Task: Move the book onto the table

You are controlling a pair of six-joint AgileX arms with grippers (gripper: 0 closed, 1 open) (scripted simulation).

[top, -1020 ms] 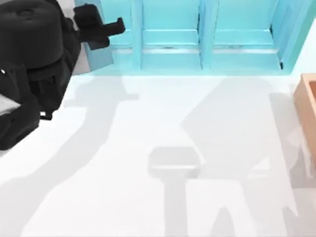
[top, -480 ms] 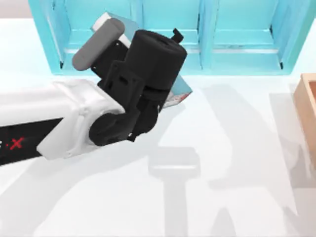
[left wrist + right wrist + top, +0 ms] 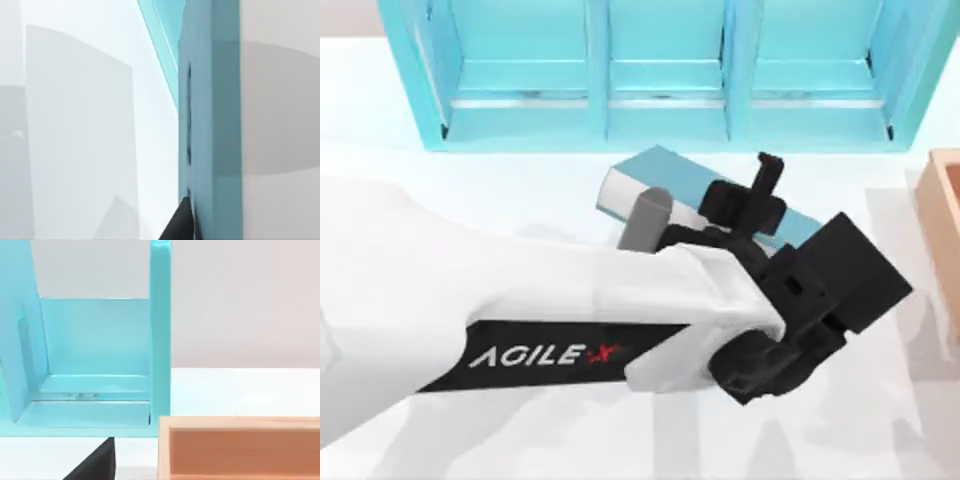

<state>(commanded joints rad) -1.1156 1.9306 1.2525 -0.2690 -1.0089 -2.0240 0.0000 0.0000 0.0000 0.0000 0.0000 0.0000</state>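
Gripping the book (image 3: pixel 665 175), left hand (image 3: pixel 745 225)

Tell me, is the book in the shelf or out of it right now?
Out. In the top view the book sits in front of the shelf, over the white table, with the left tool at it.

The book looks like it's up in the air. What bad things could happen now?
The book is held near one end by the left gripper, with much of it sticking out past the gripper, so it might tilt or slip and drop onto the table. It is also close to the blue shelf, so a swing could bump that.
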